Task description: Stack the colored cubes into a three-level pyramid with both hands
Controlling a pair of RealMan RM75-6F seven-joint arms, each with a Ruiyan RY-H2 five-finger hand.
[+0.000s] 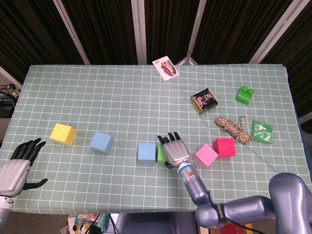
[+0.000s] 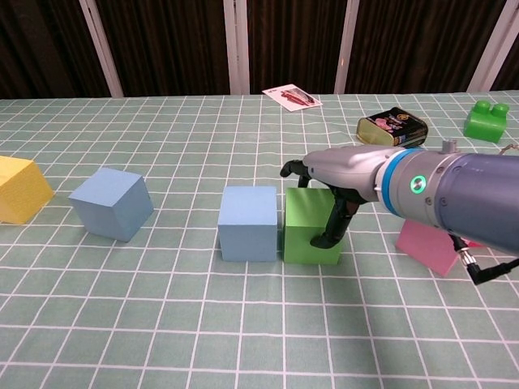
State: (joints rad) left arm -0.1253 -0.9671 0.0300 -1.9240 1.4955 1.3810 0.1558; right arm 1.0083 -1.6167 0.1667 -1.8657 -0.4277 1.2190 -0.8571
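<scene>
Head view: green cube point(image 1: 161, 152) seen mid-worktop, just beside blue cube point(image 1: 146, 151), mostly hidden under right hand point(image 1: 175, 149). Left hand point(image 1: 18, 165) held idle at worktop edge, fingers apart, nothing held.

Chest view: right hand point(image 2: 340, 190) draped over green cube point(image 2: 311, 225), thumb pressed on front face. Cube judged light, foam-like, easily nudged; opposite side faces best gripped.

No text can be read: printing on the tin point(image 1: 204, 101) and card point(image 1: 165, 68) is too small to be made out.
</scene>
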